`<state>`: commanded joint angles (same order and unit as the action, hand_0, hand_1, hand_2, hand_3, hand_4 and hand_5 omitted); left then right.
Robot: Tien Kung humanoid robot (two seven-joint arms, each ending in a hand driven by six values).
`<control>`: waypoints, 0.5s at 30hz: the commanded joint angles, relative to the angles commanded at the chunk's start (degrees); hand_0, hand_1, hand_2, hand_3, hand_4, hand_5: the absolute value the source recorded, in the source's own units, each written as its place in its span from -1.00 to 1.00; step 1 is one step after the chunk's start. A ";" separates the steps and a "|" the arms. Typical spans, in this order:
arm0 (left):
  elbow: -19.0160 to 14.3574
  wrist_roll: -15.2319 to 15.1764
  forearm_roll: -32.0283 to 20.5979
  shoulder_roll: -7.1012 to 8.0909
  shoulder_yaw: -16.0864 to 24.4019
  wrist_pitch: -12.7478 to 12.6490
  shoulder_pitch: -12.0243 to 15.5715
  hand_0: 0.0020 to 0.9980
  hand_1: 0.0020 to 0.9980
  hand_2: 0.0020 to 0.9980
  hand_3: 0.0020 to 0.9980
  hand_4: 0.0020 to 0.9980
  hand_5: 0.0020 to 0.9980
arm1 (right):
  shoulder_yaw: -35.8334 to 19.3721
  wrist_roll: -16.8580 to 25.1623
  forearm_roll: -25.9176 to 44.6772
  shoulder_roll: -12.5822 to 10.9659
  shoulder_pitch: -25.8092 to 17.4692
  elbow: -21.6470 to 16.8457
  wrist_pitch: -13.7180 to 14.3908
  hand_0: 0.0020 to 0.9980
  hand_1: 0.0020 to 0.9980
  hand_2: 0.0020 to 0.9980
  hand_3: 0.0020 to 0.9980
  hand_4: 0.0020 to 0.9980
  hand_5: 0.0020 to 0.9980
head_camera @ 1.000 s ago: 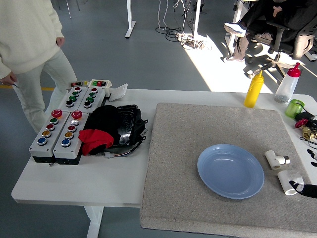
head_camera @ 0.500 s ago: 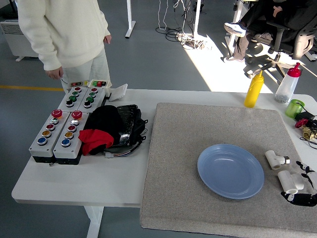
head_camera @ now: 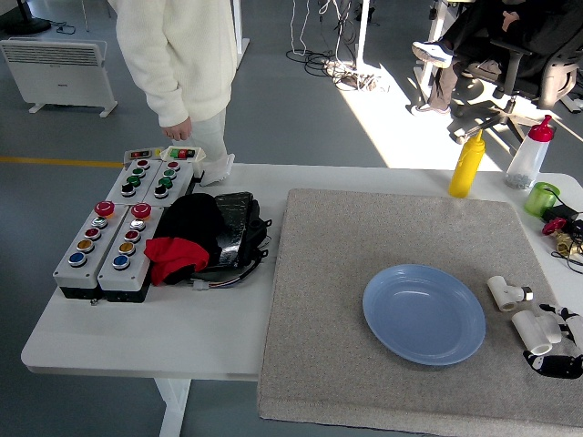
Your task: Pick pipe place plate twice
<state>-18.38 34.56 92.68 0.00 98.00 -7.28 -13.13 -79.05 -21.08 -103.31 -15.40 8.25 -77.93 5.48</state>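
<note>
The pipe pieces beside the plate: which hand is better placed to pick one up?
The right hand: it already lies against the nearer white pipe piece, right of the blue plate. The left hand is out of view.

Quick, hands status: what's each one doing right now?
Left hand: not in view.
Right hand: at the mat's right edge, fingers around the nearer white pipe fitting; a firm grip cannot be told.

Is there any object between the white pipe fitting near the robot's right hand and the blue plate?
Nothing visible blocks it. The white T-shaped pipe fitting lies on grey mat, bare up to the round blue plate. The other white fitting sits farther back, off that path.
</note>
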 joint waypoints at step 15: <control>0.09 -0.18 -0.34 0.00 -0.07 -0.16 -0.37 0.35 0.33 0.37 0.26 -0.33 1.00 | -0.47 2.43 -1.40 0.04 0.54 0.67 0.16 -0.14 0.05 0.16 0.20 -0.29 -0.99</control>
<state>-18.29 34.38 92.34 0.00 97.93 -7.45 -13.50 -79.52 -18.65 -104.71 -15.36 8.79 -77.26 5.63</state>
